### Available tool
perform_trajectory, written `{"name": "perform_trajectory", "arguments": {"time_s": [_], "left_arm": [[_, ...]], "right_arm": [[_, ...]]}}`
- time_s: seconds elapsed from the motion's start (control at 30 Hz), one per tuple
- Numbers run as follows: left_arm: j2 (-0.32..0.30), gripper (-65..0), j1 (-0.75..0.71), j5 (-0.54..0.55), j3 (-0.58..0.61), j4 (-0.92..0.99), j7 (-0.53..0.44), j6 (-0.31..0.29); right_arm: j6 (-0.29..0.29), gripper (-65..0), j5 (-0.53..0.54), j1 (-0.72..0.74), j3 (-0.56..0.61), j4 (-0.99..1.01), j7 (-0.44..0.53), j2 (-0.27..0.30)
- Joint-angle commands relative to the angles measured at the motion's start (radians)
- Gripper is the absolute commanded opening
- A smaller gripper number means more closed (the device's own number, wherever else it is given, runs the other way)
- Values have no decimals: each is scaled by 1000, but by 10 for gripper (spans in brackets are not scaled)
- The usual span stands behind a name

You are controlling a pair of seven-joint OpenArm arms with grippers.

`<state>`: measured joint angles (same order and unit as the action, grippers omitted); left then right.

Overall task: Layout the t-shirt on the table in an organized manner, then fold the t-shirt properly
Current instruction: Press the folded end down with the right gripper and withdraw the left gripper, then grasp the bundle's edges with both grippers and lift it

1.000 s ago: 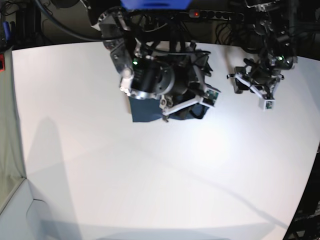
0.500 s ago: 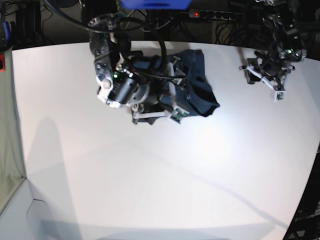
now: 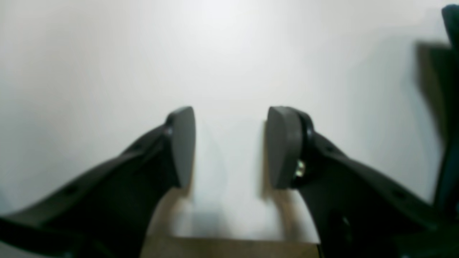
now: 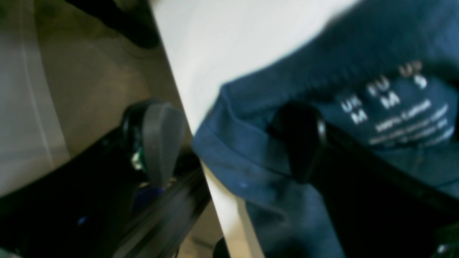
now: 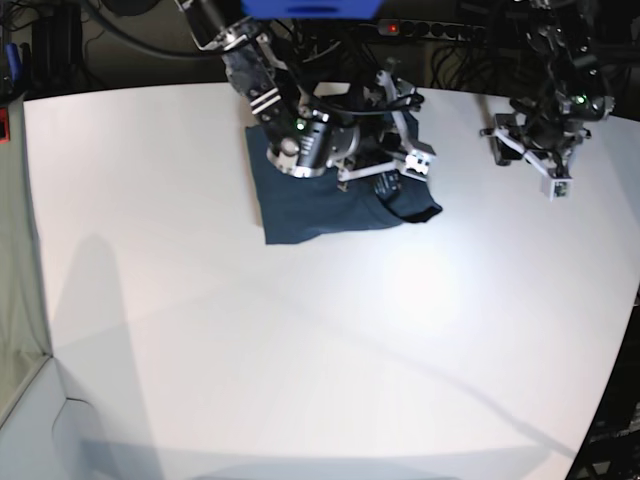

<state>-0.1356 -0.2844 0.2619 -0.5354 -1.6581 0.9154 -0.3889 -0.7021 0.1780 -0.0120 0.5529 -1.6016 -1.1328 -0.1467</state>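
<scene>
The dark navy t-shirt (image 5: 310, 210) lies in a compact, roughly folded patch near the far edge of the white table (image 5: 300, 350). My right gripper (image 5: 390, 170) hovers over the shirt's right part, jaws wide open. In the right wrist view the right gripper (image 4: 231, 143) straddles the t-shirt (image 4: 251, 161) hem at the table (image 4: 233, 36) edge, one fingertip (image 4: 301, 139) over the cloth beside the white neck label (image 4: 394, 104). My left gripper (image 5: 540, 160) hangs at the far right, away from the shirt. The left gripper (image 3: 229, 147) is open over bare table (image 3: 229, 53).
Behind the table run cables and a power strip (image 5: 393, 27) with a red light. A blurred dark shape (image 3: 448, 89) fills the right edge of the left wrist view. Beige floor (image 4: 89, 71) shows beyond the table edge.
My right arm has swung back toward the far edge, and the shirt, bunched under it before, now lies flatter. My left arm shifted slightly right a second ago and has held since.
</scene>
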Motion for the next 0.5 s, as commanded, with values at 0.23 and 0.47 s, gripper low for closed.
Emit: {"name": "perform_trajectory", "arguments": {"time_s": [0.23,0.47], "left_arm": [[-12,-330,-23,121,-30,-100,15,-3],[0,-301,-20,475,-142,-196,216,8]], "right_arm": [[4,-177,13,13,-6,-254,-17,43],[4,-177,12,4,-123,-320,-48,94]]}}
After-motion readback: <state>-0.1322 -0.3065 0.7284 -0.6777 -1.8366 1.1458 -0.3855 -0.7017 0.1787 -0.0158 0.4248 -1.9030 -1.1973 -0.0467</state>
